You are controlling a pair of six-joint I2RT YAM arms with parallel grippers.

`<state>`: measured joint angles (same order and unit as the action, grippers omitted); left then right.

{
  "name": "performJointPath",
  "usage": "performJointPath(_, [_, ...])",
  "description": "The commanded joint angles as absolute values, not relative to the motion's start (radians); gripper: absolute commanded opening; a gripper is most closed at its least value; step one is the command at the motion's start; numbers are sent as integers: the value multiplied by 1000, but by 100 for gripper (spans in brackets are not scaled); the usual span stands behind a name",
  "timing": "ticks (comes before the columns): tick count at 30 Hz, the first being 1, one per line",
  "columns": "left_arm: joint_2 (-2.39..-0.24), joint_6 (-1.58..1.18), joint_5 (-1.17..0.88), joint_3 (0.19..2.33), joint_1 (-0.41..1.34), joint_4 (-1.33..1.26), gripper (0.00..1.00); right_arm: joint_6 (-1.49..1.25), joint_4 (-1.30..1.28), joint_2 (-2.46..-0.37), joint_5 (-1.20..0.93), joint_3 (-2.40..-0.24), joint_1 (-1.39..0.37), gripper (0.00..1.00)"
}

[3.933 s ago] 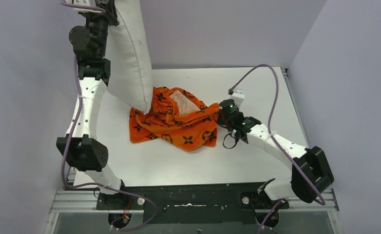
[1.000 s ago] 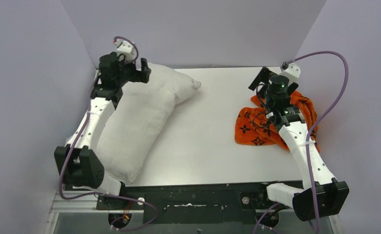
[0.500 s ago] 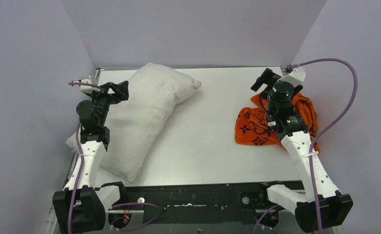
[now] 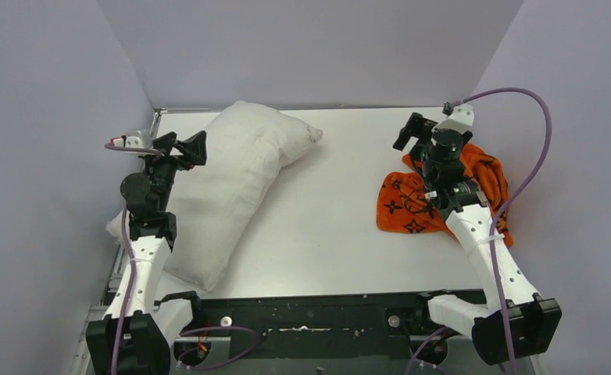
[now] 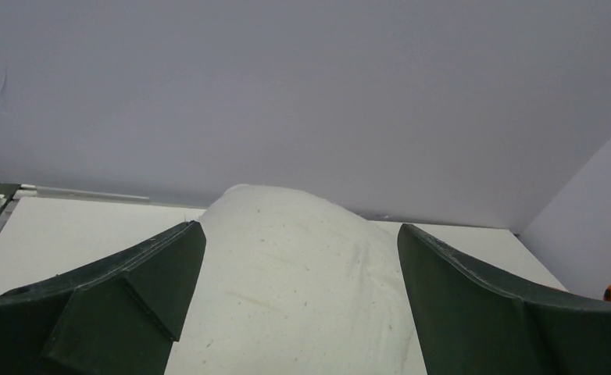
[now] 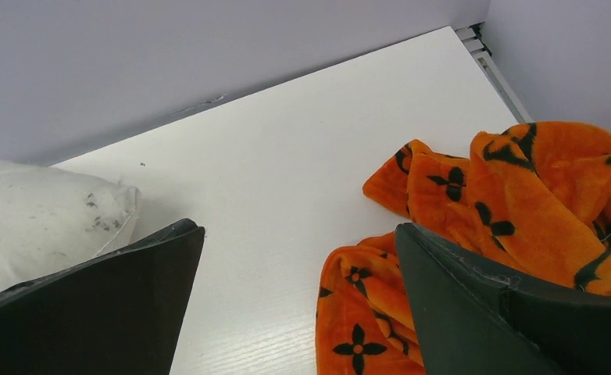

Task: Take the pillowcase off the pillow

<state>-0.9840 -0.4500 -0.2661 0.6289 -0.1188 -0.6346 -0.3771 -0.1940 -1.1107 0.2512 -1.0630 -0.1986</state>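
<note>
The bare white pillow (image 4: 236, 176) lies diagonally on the left half of the table, out of its cover. The orange pillowcase (image 4: 408, 207), printed with black motifs, is crumpled in a heap at the right. My left gripper (image 4: 180, 143) hovers open over the pillow's left edge. In the left wrist view the pillow (image 5: 294, 281) fills the space below the open left gripper (image 5: 298, 234). My right gripper (image 4: 413, 130) is open above the heap's far-left side. From the right wrist, the pillowcase (image 6: 482, 203) lies under the right finger of the open right gripper (image 6: 296, 230), and the pillow's corner (image 6: 37, 219) sits far left.
Grey walls enclose the white table (image 4: 341, 203) on the left, back and right. A purple cable (image 4: 533, 156) loops off the right arm above the pillowcase. The black base rail (image 4: 318, 316) runs along the near edge.
The pillow, earlier held up by the left gripper, now lies on the table and the pillowcase lies at the right. Over the last second the left arm drew back toward the near left.
</note>
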Motion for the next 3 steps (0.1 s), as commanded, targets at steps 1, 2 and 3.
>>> performJointPath(1, [-977,-436,-279,648,-118,-678,97,-335,-105,-1094,205,-1060,-211,100])
performJointPath(2, [-974,-433,-280,650,-118,-675,97,-345,-111,-1094,229,-1070,-211,100])
performJointPath(3, [-972,-431,-283,650,-118,-675,97,-361,-121,-1097,256,-1080,-212,100])
